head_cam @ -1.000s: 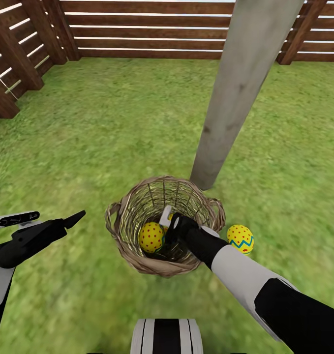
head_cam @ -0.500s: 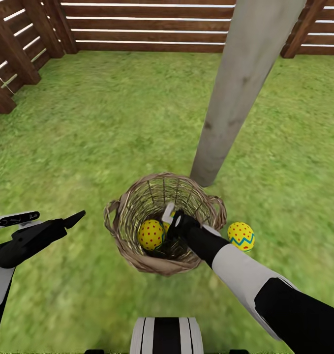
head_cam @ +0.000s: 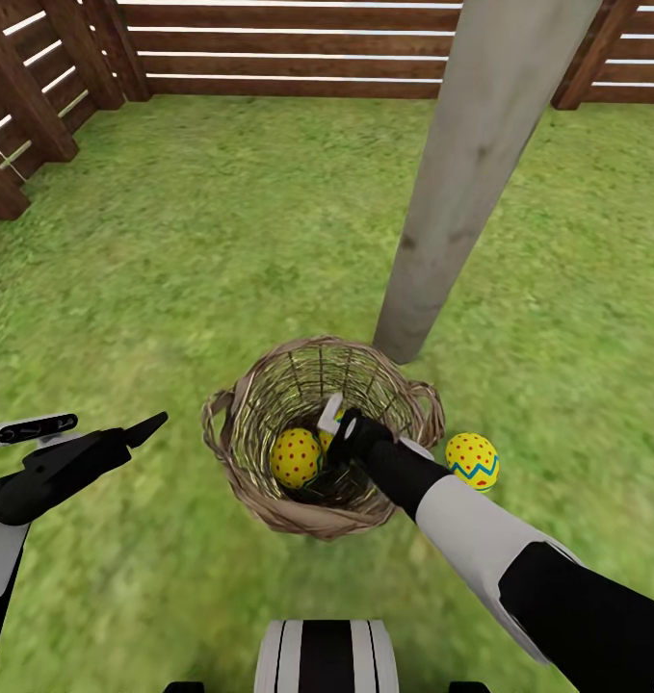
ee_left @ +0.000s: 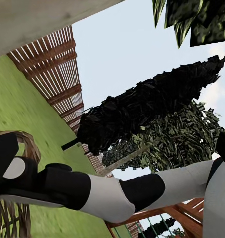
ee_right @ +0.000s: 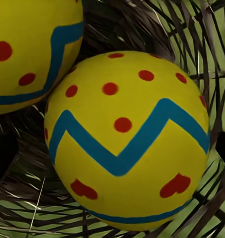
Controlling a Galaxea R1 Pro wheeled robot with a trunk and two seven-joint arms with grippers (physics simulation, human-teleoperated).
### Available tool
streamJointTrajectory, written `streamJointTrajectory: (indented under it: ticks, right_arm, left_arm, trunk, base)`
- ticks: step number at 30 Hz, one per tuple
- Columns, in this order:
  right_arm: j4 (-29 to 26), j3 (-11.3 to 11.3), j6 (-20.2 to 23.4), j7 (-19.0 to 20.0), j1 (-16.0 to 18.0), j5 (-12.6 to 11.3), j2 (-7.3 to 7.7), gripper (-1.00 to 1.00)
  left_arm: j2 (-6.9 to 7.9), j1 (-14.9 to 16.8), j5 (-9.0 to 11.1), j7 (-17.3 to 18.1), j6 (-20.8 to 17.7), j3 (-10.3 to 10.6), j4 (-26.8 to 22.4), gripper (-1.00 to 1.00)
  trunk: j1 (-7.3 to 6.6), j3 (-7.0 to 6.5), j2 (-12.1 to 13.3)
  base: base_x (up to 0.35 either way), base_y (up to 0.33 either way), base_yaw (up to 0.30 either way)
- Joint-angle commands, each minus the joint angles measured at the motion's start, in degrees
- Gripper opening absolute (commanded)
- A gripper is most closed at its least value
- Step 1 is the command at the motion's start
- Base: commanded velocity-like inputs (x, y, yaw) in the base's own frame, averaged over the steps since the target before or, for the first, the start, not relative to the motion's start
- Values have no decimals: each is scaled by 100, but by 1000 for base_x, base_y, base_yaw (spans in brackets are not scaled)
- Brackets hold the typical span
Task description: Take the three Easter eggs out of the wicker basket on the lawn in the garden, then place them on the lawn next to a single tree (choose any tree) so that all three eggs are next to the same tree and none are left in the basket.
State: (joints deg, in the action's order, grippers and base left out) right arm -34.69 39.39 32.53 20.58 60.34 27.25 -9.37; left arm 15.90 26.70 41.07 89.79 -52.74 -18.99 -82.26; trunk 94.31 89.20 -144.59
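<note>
**A:** Jaws first: how do they stand?

**B:** On the right gripper point(head_cam: 338, 445), sunk inside the wicker basket point(head_cam: 269, 500), I can't tell; the wrist hides them. The left gripper point(head_cam: 145, 428) hangs off to the side over the lawn point(head_cam: 201, 250), and its spread is unclear too.

**A:** Why is the right arm reaching so deep?

**B:** Probably lining up on the second of two eggs left inside. One egg in the basket point(head_cam: 296, 456) shows from the head. A third egg point(head_cam: 472, 461) already lies on the grass, near the tree point(head_cam: 461, 183).

**A:** And the wrist camera?

**B:** It shows the targeted egg point(ee_right: 124, 139) close up, touching its neighbour point(ee_right: 33, 49), something the head view mostly conceals.
</note>
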Motion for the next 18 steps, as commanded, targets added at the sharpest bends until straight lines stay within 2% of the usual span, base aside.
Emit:
streamJointTrajectory:
  ticks: [1, 7, 12, 18]
  right_arm:
    - [-21, -4, 21, 52, 4, 61, 4, 100]
    - [-84, -18, 38, 49, 9, 61, 14, 100]
    - [-106, -19, 380, 43, 149, 62, 12, 100]
    - [-99, -19, 446, 43, 197, 61, 15, 100]
  left_arm:
    - [1, 2, -2, 21, -61, 1, -1, 100]
    - [1, 2, -2, 21, -61, 1, -1, 100]
    - [1, 2, -2, 21, -61, 1, -1, 100]
    - [-3, 2, -2, 21, -61, 1, -1, 100]
  trunk:
    - [-1, 3, -1]
    - [-1, 15, -1]
    - [-1, 57, -1]
    - [-1, 112, -1]
  base:
    - [0, 0, 0]
    - [0, 0, 0]
    - [0, 0, 0]
    - [0, 0, 0]
